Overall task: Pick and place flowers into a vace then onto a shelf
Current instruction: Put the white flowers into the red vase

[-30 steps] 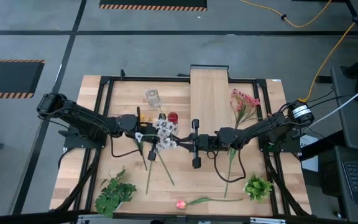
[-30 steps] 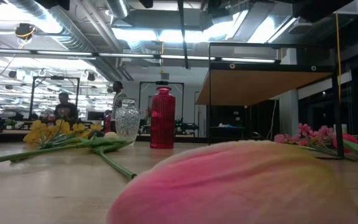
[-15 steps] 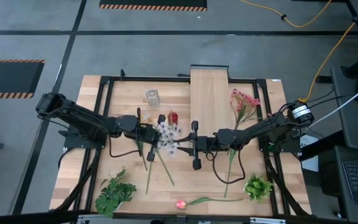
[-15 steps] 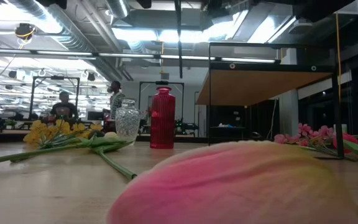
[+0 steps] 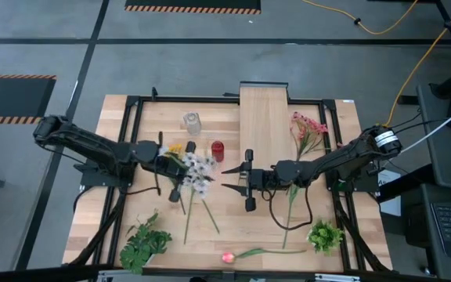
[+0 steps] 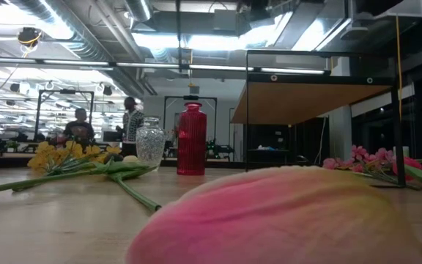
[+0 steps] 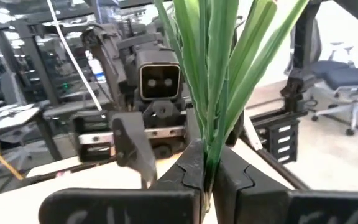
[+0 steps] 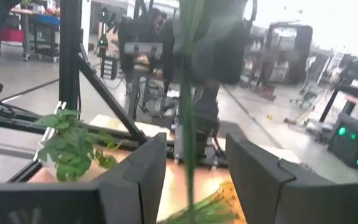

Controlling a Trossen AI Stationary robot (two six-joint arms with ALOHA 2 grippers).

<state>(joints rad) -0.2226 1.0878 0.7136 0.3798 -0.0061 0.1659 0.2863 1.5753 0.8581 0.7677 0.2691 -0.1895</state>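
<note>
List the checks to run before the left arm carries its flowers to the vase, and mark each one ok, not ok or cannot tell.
1. Left gripper clamped on the green stems: ok.
2. White-blossom bunch off the table: cannot tell.
3. Glass vase upright and empty: ok.
4. Red cylinder clear of the path to the vase: not ok, it stands right beside the blossoms.
5. Right gripper out of the way: not ok, it is open and close to the bunch.
6. Shelf free for the vase: ok.
</note>
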